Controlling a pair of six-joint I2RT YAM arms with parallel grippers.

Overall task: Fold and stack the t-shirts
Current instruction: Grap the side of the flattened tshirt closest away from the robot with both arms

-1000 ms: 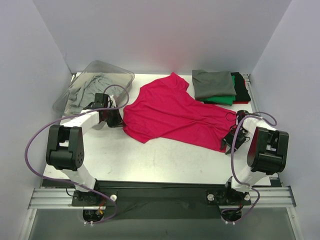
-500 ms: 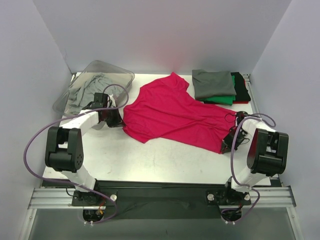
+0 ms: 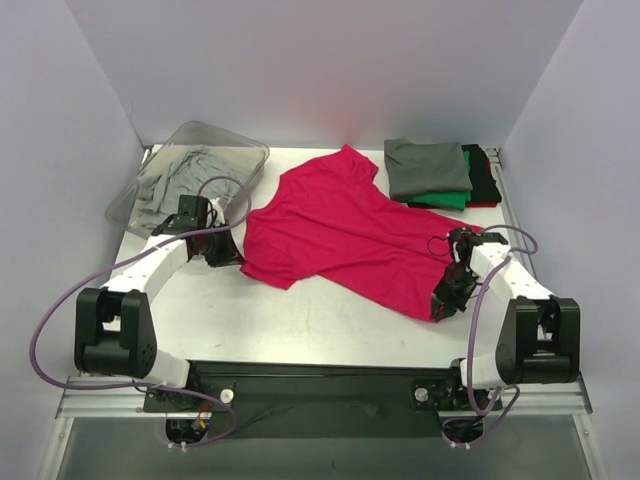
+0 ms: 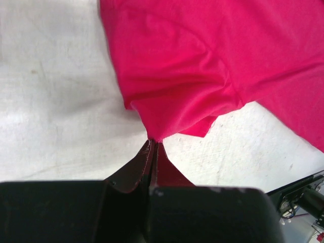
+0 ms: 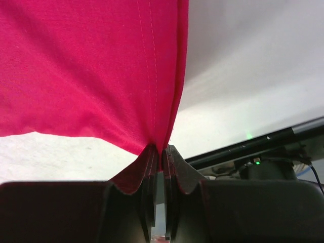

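Observation:
A bright magenta-red t-shirt (image 3: 340, 230) lies spread across the middle of the table. My left gripper (image 3: 236, 255) is shut on its left corner, which shows pinched at the fingertips in the left wrist view (image 4: 154, 142). My right gripper (image 3: 445, 298) is shut on the shirt's hemmed right corner (image 5: 162, 149). A stack of folded shirts sits at the back right: dark grey (image 3: 427, 166) on top, green (image 3: 445, 198), black (image 3: 485, 175) and red (image 3: 482, 204) below. A light grey shirt (image 3: 170, 180) lies in the bin.
A clear plastic bin (image 3: 225, 145) stands at the back left, just beyond my left arm. White walls close in the table on three sides. The black rail (image 3: 320, 375) runs along the near edge.
Both arms have swung toward the near edge while holding the shirt's corners. The right corner has moved nearer and left, and the shirt's near part has shifted with it.

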